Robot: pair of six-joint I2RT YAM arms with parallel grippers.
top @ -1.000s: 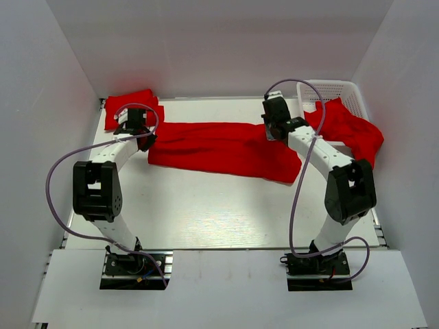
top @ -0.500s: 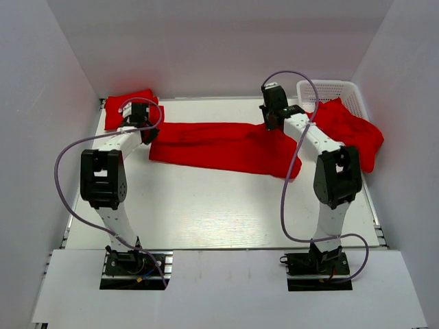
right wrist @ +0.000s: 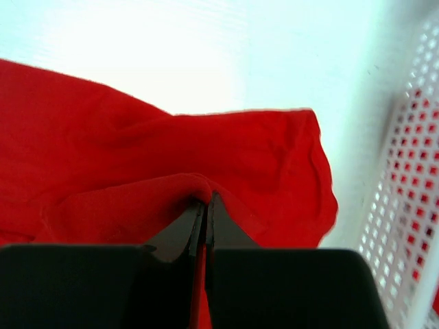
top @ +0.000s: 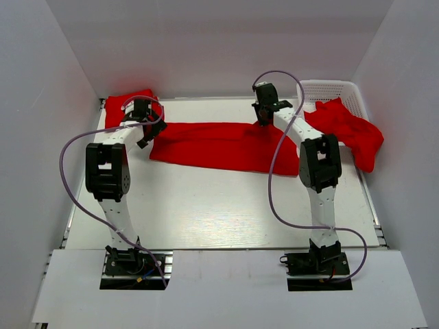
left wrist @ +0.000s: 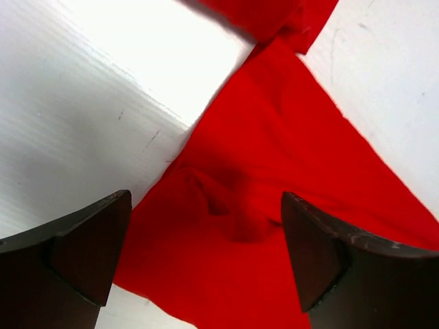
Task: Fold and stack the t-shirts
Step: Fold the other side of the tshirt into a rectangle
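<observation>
My left tool (left wrist: 206,233) stands wide over one spread t-shirt (top: 219,145); my right tool (right wrist: 206,205) pinches it. A second t-shirt (top: 122,104) lies folded at ten o'clock.

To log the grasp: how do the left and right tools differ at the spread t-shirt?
The left tool is open, gripping nothing; the right tool is shut on a fold of the spread t-shirt. The left tool is at its left end, the right tool at its far edge. Both are over that shirt.

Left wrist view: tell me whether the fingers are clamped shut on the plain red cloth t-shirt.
No, the left fingers stand wide apart, with the red cloth t-shirt lying loose below the gap.
</observation>
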